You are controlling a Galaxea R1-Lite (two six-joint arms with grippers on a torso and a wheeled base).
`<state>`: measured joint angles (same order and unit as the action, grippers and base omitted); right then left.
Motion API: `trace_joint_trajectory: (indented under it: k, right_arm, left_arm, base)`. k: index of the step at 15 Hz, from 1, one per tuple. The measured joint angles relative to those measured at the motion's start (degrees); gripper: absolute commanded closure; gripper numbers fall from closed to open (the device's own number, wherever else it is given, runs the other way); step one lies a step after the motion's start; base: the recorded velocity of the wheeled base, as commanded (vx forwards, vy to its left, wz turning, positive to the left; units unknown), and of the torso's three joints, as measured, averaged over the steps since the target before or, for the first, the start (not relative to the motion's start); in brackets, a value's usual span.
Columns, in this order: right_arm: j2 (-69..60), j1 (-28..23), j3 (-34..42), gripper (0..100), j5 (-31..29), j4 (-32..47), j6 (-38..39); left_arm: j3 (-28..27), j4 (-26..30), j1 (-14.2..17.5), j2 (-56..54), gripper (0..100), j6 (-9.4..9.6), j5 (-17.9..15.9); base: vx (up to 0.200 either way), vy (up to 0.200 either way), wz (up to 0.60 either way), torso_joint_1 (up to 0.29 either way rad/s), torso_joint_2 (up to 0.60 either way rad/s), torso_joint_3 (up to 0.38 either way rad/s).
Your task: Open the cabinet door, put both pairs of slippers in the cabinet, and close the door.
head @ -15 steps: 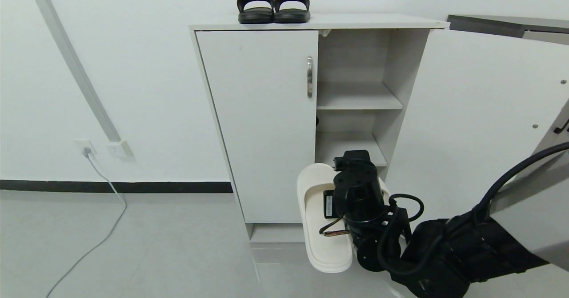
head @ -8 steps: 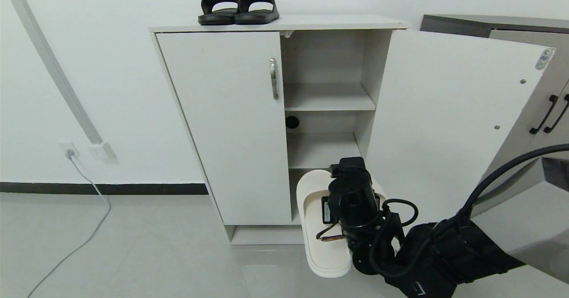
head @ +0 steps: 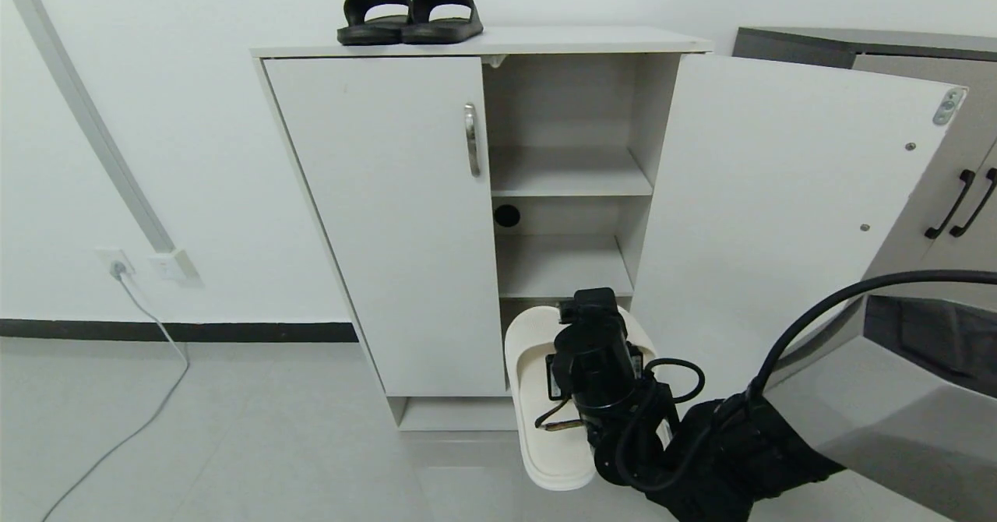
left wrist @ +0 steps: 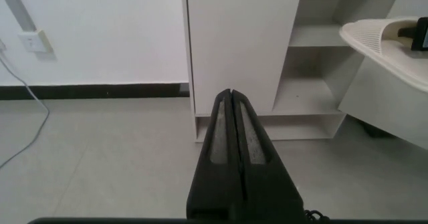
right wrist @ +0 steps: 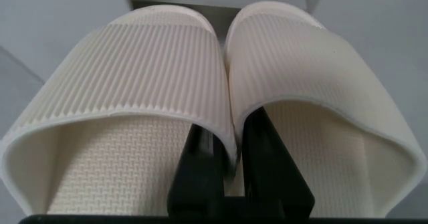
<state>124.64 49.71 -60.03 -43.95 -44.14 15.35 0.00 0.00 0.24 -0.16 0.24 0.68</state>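
My right gripper (head: pixel 596 327) is shut on a pair of white slippers (head: pixel 537 397), pinching their inner edges together (right wrist: pixel 227 150). It holds them in the air in front of the bottom compartment of the white cabinet (head: pixel 374 218). The cabinet's right door (head: pixel 763 218) stands wide open; the left door (head: pixel 389 226) with its metal handle (head: pixel 470 139) is closed. A pair of black slippers (head: pixel 410 14) sits on the cabinet top. My left gripper (left wrist: pixel 231 117) is shut and empty, low over the floor facing the cabinet base, with the white slippers (left wrist: pixel 384 40) off to one side.
Two bare shelves (head: pixel 568 183) show inside the open half. A grey cabinet (head: pixel 935 195) with black handles stands to the right behind the open door. A wall socket (head: pixel 117 269) with a cable (head: pixel 148 421) trailing on the floor is at the left.
The head camera has swung, so the cabinet sits further left in the picture. My right gripper with the white slippers sits slightly left and lower in the picture.
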Motion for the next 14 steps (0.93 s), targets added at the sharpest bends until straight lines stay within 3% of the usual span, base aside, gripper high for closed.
trace_joint_trajectory:
  k: [10, 14]
  right_arm:
    - [4.61, -0.21, -5.63, 100, 1.33, 0.22, -0.33]
    - [6.29, -0.22, -8.30, 100, 1.23, 0.77, -1.37]
  left_arm:
    - [0.00, 0.07, 0.00, 0.05, 100, 0.16, -0.17]
    - [0.00, 0.10, 0.00, 0.05, 100, 0.18, -0.17]
  base:
    - [0.000, 0.000, 0.00, 0.000, 0.00, 0.000]
    - [0.000, 0.000, 0.00, 0.001, 0.01, -0.162]
